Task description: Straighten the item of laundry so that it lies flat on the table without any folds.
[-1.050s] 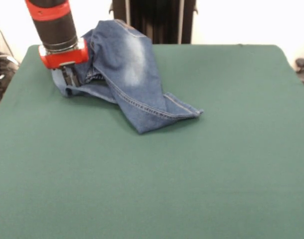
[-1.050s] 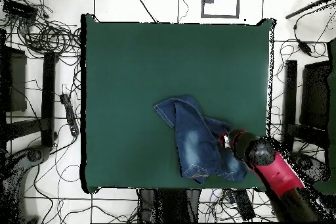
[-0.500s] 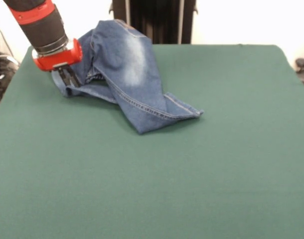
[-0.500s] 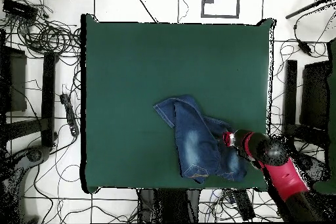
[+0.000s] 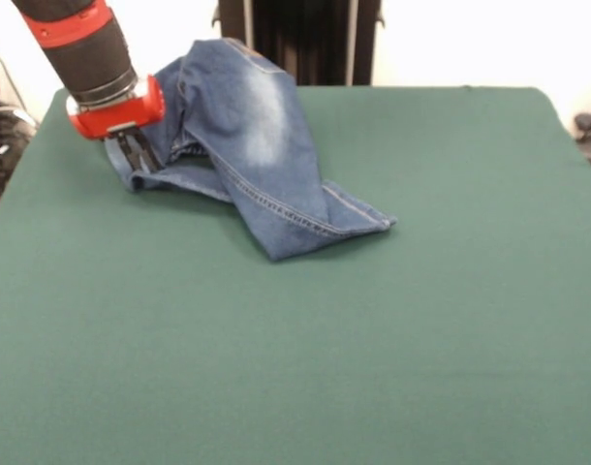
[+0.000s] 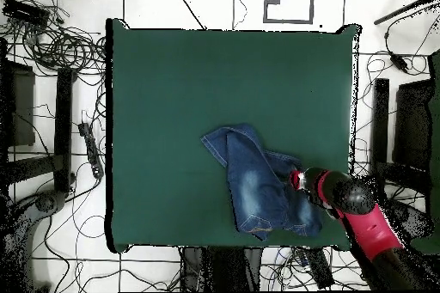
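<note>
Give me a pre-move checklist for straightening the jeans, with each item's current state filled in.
1. Jeans flat, no folds: not ok, bunched, one leg folded across.
2. Gripper at the jeans' edge: ok, by the front view.
3. Gripper's hold on denim: cannot tell.
4. Bare table to spread over: ok, wide green cloth in front.
5. Jeans fully on the table: cannot tell; they reach its edge on the robot's side.

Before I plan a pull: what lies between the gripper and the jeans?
Nothing: in the front view the gripper sits right at the jeans edge, no green table between.
</note>
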`<move>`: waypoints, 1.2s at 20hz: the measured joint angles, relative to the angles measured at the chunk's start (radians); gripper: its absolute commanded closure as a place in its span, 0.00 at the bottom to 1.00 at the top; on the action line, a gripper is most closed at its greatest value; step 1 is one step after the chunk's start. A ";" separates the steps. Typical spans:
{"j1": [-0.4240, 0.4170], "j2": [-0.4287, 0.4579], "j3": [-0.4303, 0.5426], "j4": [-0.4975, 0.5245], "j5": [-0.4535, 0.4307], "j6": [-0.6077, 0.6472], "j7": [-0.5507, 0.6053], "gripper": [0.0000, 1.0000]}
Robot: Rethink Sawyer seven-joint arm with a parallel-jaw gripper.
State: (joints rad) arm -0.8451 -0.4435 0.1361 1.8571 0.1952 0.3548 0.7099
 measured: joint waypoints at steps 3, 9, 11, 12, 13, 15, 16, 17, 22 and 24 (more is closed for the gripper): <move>0.010 0.000 0.000 0.000 0.005 0.000 0.000 1.00; 0.031 -0.010 0.000 0.001 0.033 0.000 0.000 1.00; 0.040 -0.019 0.000 0.001 0.047 0.000 0.000 1.00; 0.043 -0.023 0.000 0.001 0.051 0.000 0.000 1.00; 0.047 -0.030 0.000 0.001 0.057 0.000 0.000 1.00; 0.051 -0.040 0.001 0.001 0.069 0.000 0.000 1.00; 0.053 -0.043 0.001 0.001 0.077 0.001 0.000 1.00; 0.053 -0.046 0.001 0.002 0.082 0.001 0.000 1.00; 0.052 -0.067 0.005 0.013 0.124 0.001 0.000 1.00; 0.050 -0.074 0.008 0.018 0.154 0.002 0.000 1.00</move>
State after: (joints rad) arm -0.7946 -0.5175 0.1436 1.8750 0.3496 0.3572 0.7099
